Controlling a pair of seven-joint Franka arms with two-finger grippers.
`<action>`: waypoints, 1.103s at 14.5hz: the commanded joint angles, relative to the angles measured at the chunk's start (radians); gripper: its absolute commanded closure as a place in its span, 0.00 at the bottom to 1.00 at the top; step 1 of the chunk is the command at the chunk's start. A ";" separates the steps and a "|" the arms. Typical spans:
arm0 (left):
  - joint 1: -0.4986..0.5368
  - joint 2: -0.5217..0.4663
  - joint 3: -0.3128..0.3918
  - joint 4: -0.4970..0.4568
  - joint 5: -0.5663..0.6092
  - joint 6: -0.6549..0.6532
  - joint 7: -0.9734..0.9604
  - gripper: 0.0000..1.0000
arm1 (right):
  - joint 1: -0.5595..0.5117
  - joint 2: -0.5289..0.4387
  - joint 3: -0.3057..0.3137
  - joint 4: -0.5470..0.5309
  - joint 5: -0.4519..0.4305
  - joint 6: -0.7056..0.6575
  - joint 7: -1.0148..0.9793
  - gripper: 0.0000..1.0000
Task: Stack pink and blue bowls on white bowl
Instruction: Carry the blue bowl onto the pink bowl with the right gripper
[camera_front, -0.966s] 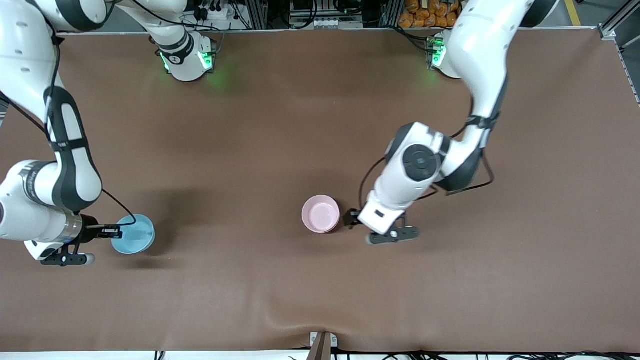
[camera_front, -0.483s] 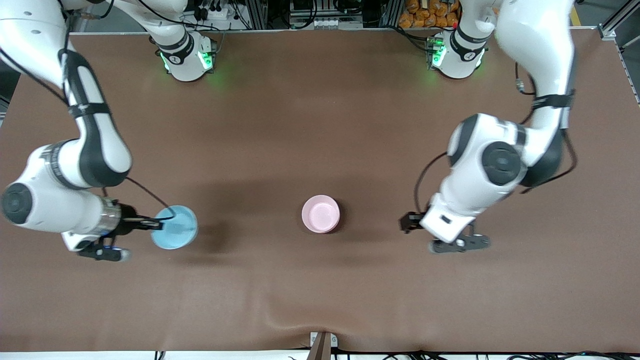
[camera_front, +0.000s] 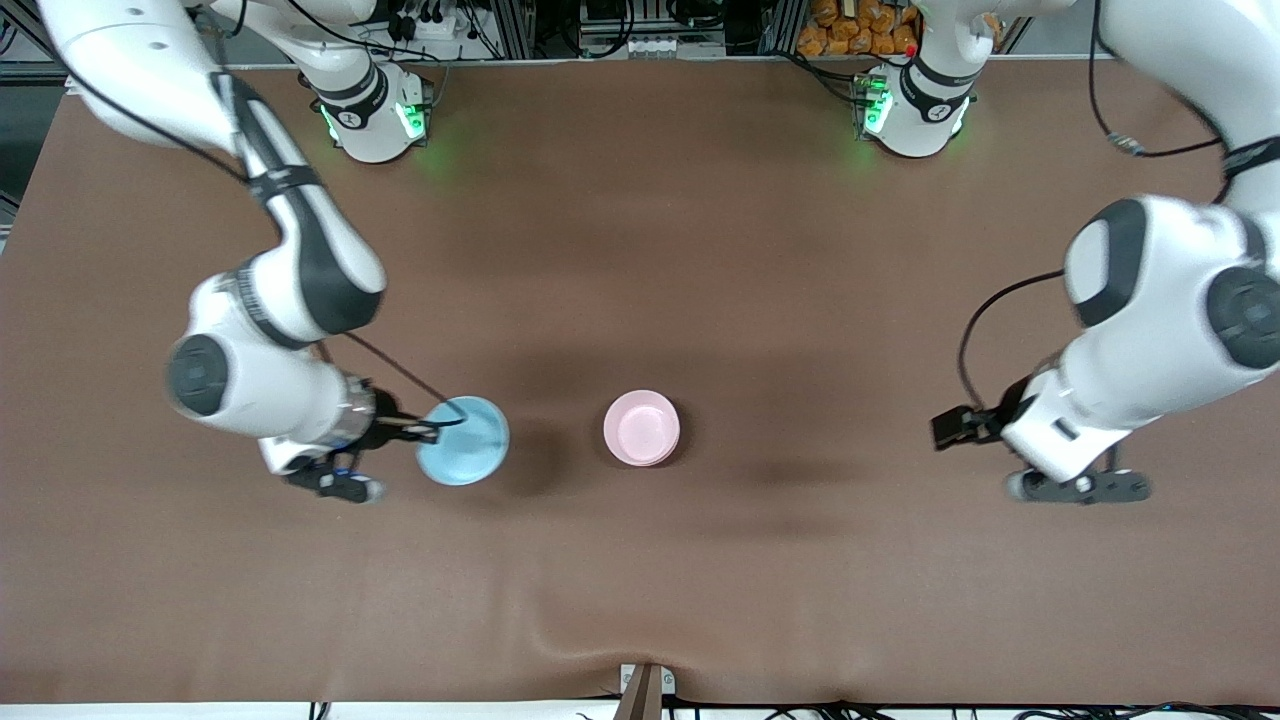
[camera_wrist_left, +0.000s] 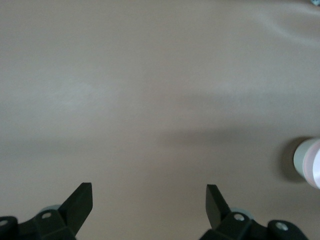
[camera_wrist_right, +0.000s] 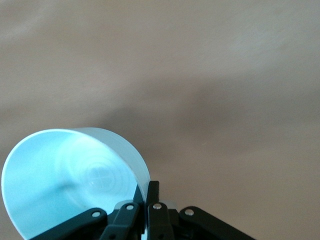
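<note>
I see even, bright overhead light on the brown table (camera_front: 640, 250), with soft dark shadows pooling around the pink bowl (camera_front: 641, 428) and beside the blue bowl (camera_front: 462, 454). Green glow spills from the arm bases. The left arm (camera_front: 1160, 330) smears with motion blur. Both wrist views look hazy and washed out; the blue bowl (camera_wrist_right: 70, 182) glares pale cyan.

pink bowl (camera_wrist_left: 311, 162) cut by frame edge, white bowl under it partly visible
</note>
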 joint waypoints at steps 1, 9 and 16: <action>0.013 -0.117 -0.010 -0.022 0.019 -0.119 0.009 0.00 | 0.070 0.026 -0.001 -0.005 0.008 0.059 0.145 1.00; 0.033 -0.428 -0.004 -0.130 0.019 -0.374 0.016 0.00 | 0.230 0.101 -0.002 -0.062 0.011 0.306 0.335 1.00; 0.052 -0.430 0.022 -0.115 0.019 -0.374 0.062 0.00 | 0.277 0.136 -0.008 -0.065 0.020 0.360 0.376 1.00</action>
